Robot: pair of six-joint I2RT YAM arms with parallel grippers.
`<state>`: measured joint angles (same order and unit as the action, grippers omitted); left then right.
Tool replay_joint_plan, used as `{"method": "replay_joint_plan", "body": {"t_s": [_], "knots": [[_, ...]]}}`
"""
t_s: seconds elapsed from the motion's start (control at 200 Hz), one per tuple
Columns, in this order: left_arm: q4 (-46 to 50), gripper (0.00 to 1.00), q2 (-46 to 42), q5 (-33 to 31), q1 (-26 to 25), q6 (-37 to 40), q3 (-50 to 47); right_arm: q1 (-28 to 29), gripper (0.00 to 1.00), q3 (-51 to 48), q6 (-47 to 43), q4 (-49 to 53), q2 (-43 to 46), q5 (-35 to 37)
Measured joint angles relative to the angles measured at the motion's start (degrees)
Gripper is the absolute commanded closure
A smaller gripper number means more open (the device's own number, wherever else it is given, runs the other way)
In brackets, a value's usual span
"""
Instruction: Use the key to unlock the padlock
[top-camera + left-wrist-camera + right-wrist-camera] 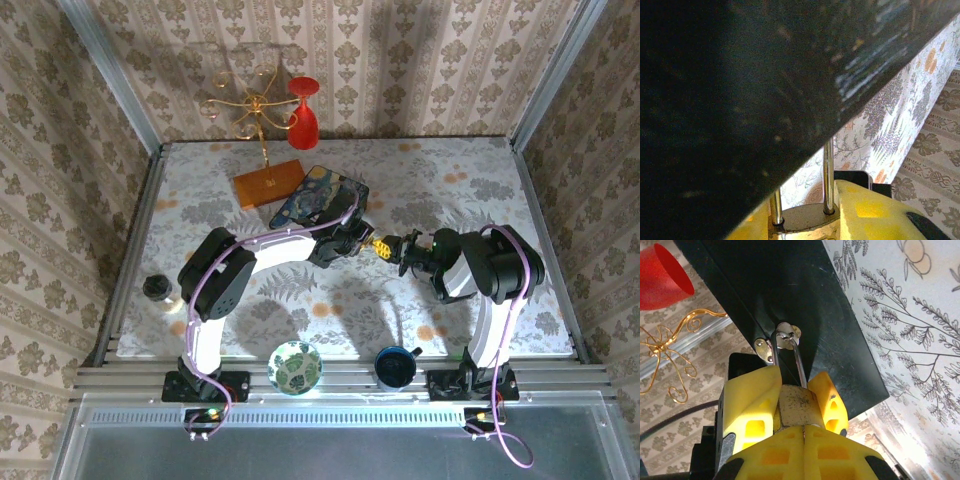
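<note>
The padlock (797, 407), a pale brassy body with a silvery shackle (799, 365), hangs from the hasp (786, 335) of the dark painted box (790, 285). My left gripper (807, 222) is shut on the padlock body, with one of its yellow fingers (752, 400) on each side. In the left wrist view both shackle legs (827, 175) rise from the padlock top (805, 217) towards the box (740, 90). My right gripper (804, 432) is shut and presses against the padlock's underside. The key is hidden. In the top view the left gripper (365, 240) and right gripper (402, 247) meet beside the box (320, 195).
A wooden base (268, 185) carries a gold wire stand (255, 105) with a red glass (303, 115) at the back. At the near edge stand a patterned bowl (295, 367) and a dark mug (397, 368). A small black jar (157, 288) sits at the left.
</note>
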<state>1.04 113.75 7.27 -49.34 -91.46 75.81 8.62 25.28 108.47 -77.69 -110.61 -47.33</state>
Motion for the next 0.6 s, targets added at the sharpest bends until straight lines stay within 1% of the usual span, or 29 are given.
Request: {"method": "replay_joint_plan", "body": {"t_s": [0.075, 0.13, 0.195, 0.235, 0.28, 0.35, 0.415, 0.485, 0.53, 0.6], "knots": [[0.0, 1.00, 0.0, 0.0, 0.0, 0.0, 0.0, 0.0, 1.00, 0.0, 1.4, 0.0, 0.1, 0.0], [-0.2, 1.00, 0.0, 0.0, 0.0, -0.2, -0.1, 0.0, 0.90, -0.1, 1.5, 0.2, 0.4, 0.2], [-0.5, 1.00, 0.0, 0.8, 0.0, -0.4, -0.1, -0.2, 0.72, -0.3, 1.1, 1.0, 1.1, 0.5], [-0.8, 1.00, 0.0, 1.4, -0.1, -0.5, -0.1, -0.3, 0.64, -0.5, 0.9, 1.9, 1.7, 0.6], [-1.4, 1.00, 0.0, 2.0, -0.1, -0.8, -0.2, -0.5, 0.57, -1.3, 0.0, 3.6, 2.5, 0.7], [-1.6, 1.00, 0.0, 2.6, -0.2, -0.8, -0.3, -0.5, 0.50, -2.2, -1.6, 6.0, 3.8, 0.9], [-1.8, 1.00, 0.0, 3.0, -0.2, -0.9, -0.3, -0.6, 0.45, -2.6, -3.6, 9.2, 5.5, 1.5], [-2.0, 1.00, 0.0, 3.3, -0.3, -0.8, -0.4, -0.8, 0.42, -3.1, -6.0, 12.4, 7.4, 2.1], [-2.1, 0.96, 0.0, 3.5, -0.5, -0.8, -0.4, -1.0, 0.40, -3.3, -7.6, 14.8, 8.8, 2.3], [-2.2, 0.94, 0.0, 3.7, -0.7, -0.8, -0.4, -1.2, 0.39, -3.4, -9.9, 18.8, 11.1, 2.8]]}}
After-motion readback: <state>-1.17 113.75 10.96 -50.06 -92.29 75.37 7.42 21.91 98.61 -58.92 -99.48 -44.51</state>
